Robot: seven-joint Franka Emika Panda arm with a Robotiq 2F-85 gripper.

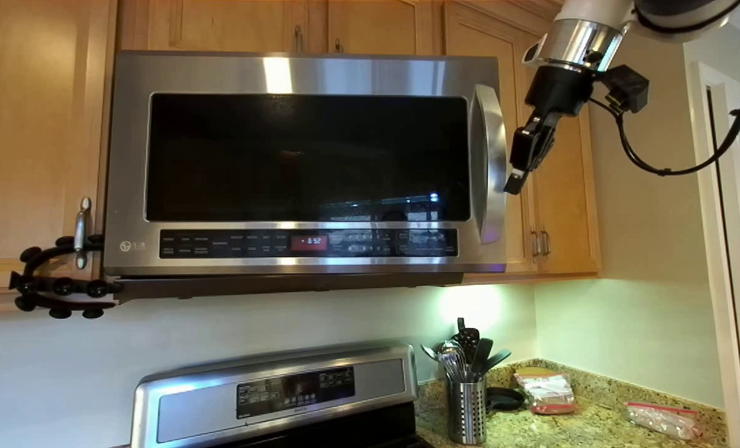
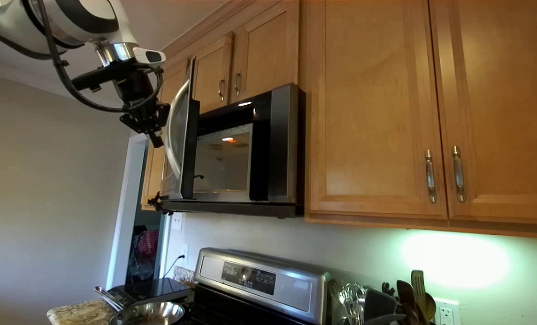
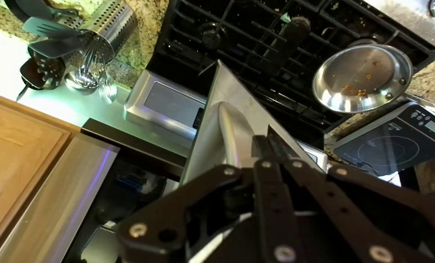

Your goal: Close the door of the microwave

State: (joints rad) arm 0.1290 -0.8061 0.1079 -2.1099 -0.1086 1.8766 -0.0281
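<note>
Door (image 1: 308, 158) of microwave (image 2: 280, 149) obs. ajar: seen side-on or from above, its free edge stands apart from the body, w/ the inside showing behind it. Microwave sits below the cabinets (image 2: 268, 49) & above the stove (image 1: 277, 395), prob. to save room. Task incomplete; I'd put it at the pushing stage.

Claw (image 1: 515, 182) obs. narrow, fingers (image 3: 260, 148) together, nothing gripped. Reason, in my view: a push needs no grip, & paired fingers make one stiff blunt tip. It hangs on the outer side of the door, just beside the curved handle (image 1: 496, 165); contact vs. slight gap can't be told from where I stand. Placement logical: handle is on the free edge, farthest from the presumed hinge side, so least force req'd there.

Next move, est.: press the free edge toward the body, follow its arc, finish w/ a firm shove so it catches. Risk: tip may skid off the handle or wedge behind it.

Misc.: black bendy stand (image 1: 63, 286) near microwave's lower corner, apparently braced there; prob. a camera mount, unconfirmed. Utensil pot (image 1: 467, 410) on the counter (image 1: 550, 429) beside the stove, prob. there for easy reach while cooking. Frying pan (image 3: 362, 73) on the stove; prob. no bearing on the job, being well below the door's path.
</note>
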